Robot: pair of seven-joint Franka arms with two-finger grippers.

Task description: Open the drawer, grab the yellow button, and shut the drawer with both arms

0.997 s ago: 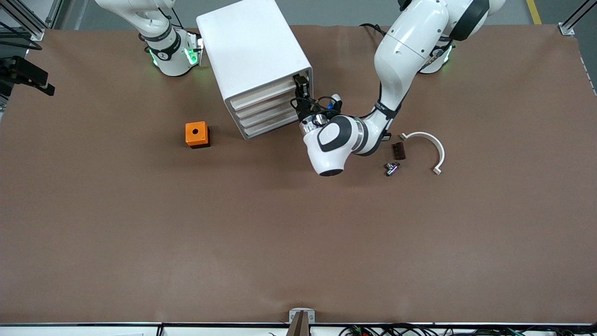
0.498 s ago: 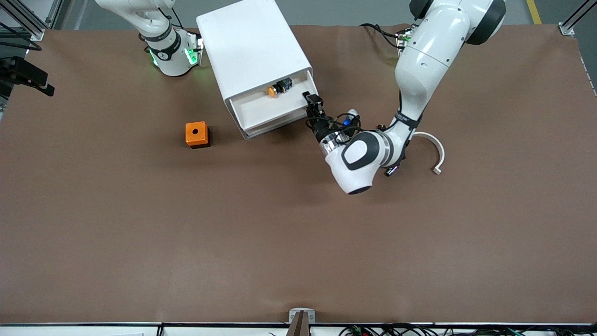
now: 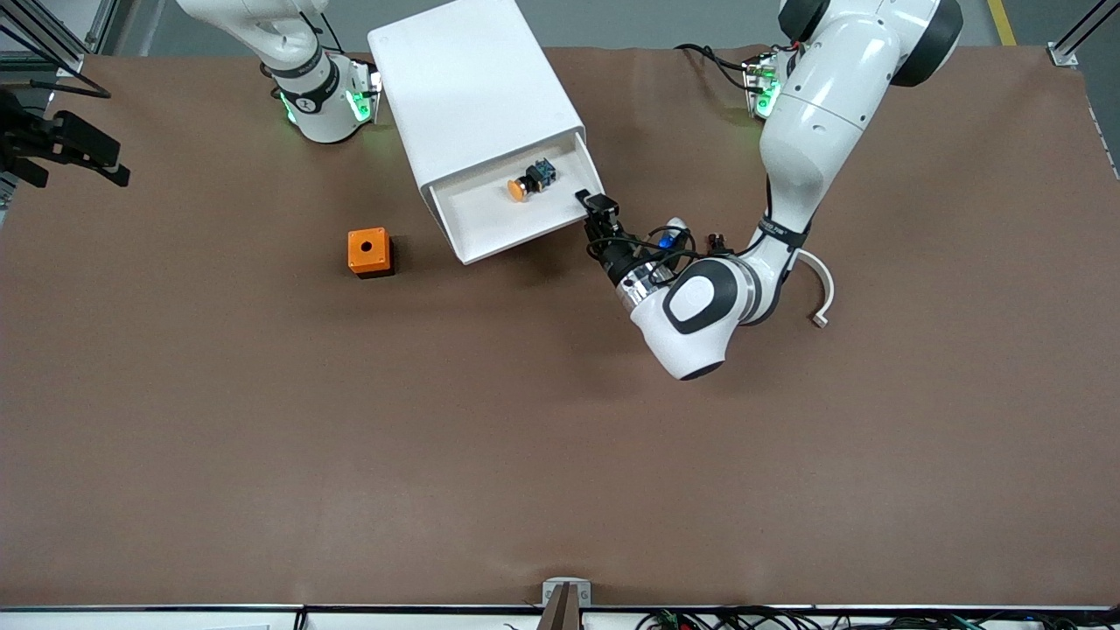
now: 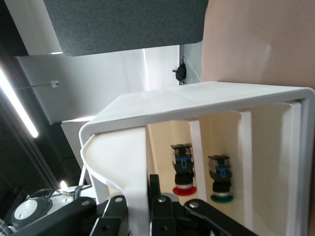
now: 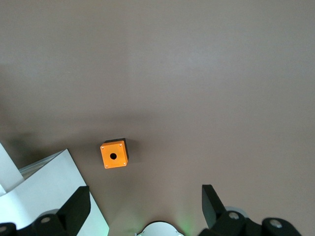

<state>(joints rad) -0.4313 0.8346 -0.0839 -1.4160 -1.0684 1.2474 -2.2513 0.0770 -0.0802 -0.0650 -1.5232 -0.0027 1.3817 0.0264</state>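
The drawer [image 3: 494, 219], the uppermost one of the white cabinet [image 3: 472, 87], stands pulled out toward the front camera. In it lies the button [image 3: 523, 185], with an orange cap and a black-and-blue body. My left gripper [image 3: 597, 208] is shut on the drawer's front lip at the corner toward the left arm's end. In the left wrist view the left gripper [image 4: 138, 206] pinches that white lip [image 4: 133, 162] from both sides. My right gripper [image 5: 146, 196] hangs open and empty high over the table beside its base; it shows at the left edge of the front view.
An orange cube box [image 3: 368, 251] with a hole sits on the table nearer the right arm's end than the cabinet. A white curved piece [image 3: 820, 282] lies beside the left arm's forearm. A red-capped button [image 4: 183, 177] and a green-capped one [image 4: 220, 184] show between white walls.
My left gripper has drawn the drawer out toward the front camera, uncovering the button. The left forearm now covers the small parts beside the curved piece. The right arm has moved slightly.
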